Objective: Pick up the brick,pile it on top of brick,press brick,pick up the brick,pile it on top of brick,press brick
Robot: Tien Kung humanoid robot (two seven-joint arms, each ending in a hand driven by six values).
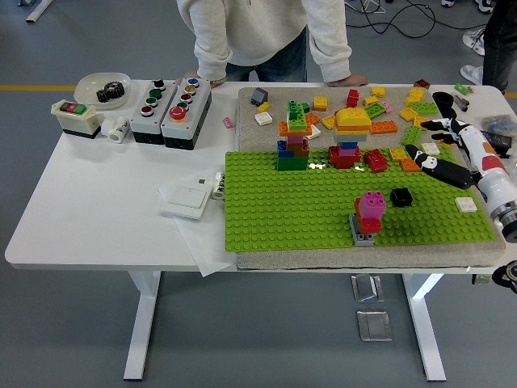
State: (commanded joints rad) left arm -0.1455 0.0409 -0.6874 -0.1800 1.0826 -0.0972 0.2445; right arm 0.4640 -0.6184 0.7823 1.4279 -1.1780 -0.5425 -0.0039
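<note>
1. The right hand (443, 166) sits at the right edge of the frame, over the far right corner of the green baseplate (307, 212). Its fingers are loosely extended and hold nothing.
2. The left hand is out of view.
3. The small stack (367, 216) stands low and right of centre on the baseplate: a grey brick at the bottom, a red one above it and a pink one on top.
4. A loose black brick (401, 196) lies on the baseplate just to the right of the stack, apart from the hand.
5. More loose bricks (380, 109) are scattered across the upper right of the frame, on the beige mat (257, 129) behind the baseplate.
6. A person stands at the top of the frame with both hands resting on the table's far edge.
7. Judged from this, the hand is between steps, about to pick up a brick.
8. The next move calls for reaching left and down to a brick, probably the black one, pinching it, and carrying it over the pink top.
</note>
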